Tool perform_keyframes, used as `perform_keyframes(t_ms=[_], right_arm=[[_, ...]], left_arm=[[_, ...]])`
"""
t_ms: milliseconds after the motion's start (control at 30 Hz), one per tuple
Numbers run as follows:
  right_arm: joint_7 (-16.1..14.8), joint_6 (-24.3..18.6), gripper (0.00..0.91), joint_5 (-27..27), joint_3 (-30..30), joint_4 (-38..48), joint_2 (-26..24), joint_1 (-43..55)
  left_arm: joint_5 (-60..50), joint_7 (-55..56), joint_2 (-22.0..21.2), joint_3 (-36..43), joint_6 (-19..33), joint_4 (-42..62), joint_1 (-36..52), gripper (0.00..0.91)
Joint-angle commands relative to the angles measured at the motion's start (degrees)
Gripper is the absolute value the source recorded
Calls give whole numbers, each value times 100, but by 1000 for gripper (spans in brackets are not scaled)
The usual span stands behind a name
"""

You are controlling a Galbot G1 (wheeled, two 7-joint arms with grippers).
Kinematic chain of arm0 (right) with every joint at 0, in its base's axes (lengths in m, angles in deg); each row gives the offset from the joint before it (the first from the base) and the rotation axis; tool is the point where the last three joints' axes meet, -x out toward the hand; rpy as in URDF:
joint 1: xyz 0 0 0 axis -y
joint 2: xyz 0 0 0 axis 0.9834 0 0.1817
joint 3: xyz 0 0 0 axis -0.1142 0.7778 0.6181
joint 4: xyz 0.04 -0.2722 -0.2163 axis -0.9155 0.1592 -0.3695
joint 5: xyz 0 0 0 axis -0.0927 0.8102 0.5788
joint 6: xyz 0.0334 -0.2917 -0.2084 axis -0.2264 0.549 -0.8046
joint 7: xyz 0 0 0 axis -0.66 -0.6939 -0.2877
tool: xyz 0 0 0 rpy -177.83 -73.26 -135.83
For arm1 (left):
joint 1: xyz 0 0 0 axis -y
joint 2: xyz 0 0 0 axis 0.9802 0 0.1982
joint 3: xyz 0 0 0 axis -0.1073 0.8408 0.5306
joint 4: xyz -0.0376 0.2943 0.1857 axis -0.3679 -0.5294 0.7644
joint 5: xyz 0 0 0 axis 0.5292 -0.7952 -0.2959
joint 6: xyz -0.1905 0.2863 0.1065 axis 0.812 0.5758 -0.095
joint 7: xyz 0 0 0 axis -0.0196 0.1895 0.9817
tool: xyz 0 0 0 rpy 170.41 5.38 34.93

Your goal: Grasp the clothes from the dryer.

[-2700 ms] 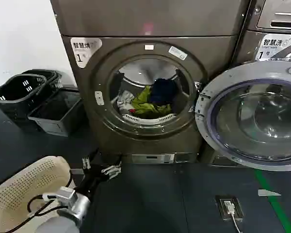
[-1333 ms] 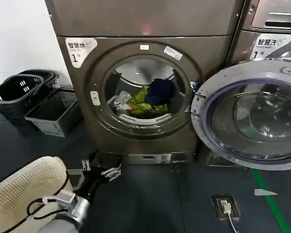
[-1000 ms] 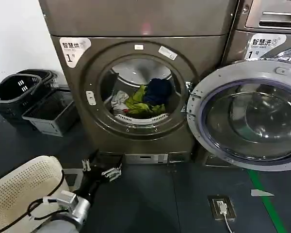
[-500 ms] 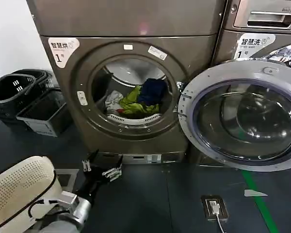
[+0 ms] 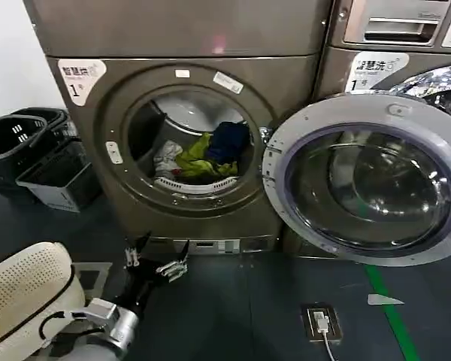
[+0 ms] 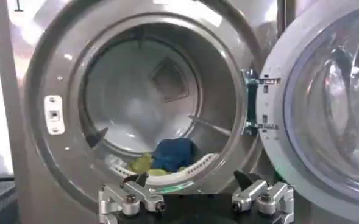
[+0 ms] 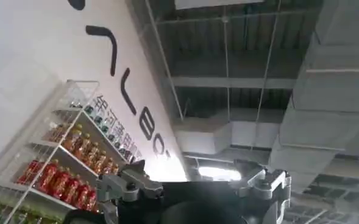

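The dryer (image 5: 98,188) stands ahead with its silver-rimmed glass door (image 5: 364,177) swung open to the right. Inside the porthole lie the clothes: a yellow-green piece (image 5: 198,162), a white-grey one (image 5: 165,156) and a dark navy one (image 5: 229,139). My left gripper (image 5: 156,258) hangs low in front of the dryer's base, open and holding nothing, well short of the porthole. In the left wrist view the navy piece (image 6: 173,153) and the yellow-green piece (image 6: 141,163) lie beyond the open left gripper (image 6: 191,181). My right gripper (image 7: 194,173) points up at a ceiling, open and holding nothing.
Black baskets (image 5: 15,139) and a grey basket (image 5: 56,177) stand on the floor left of the dryer. A like-coloured machine (image 5: 383,37) stands to the right behind the open door. A floor socket with a cable (image 5: 319,323) and a green floor line (image 5: 391,316) lie at lower right.
The dryer and its open door have slid leftward in the head view and look about as near as before. The left gripper stays low and open; the clothes have not moved.
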Motion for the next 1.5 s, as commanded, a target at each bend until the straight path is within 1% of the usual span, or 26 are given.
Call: perform_keyframes(t_ms=[33,133,300,500,900,1500], right_arm=[[-16,-33,907,327,6,5,-5,-14],[72,-21,907,406,37,41,-9,-7],[200,-152,907,220,-9,170,-89,20],[193,-181,907,116,30,142,-104,48],[156,-223,907,92,74,142,-96,96],[173,-289,907,121,152,214,-89,165]], left_arm=[[-27,-2,25,7,-2,0,0,907],[-89,-55,42,20,-3,8,-8,907],[-91,-47,42,25,2,4,-7,907],[-32,40,17,57,3,1,18,907],[75,511,-10,67,-93,4,89,907],[80,574,-23,141,-123,40,174,907]])
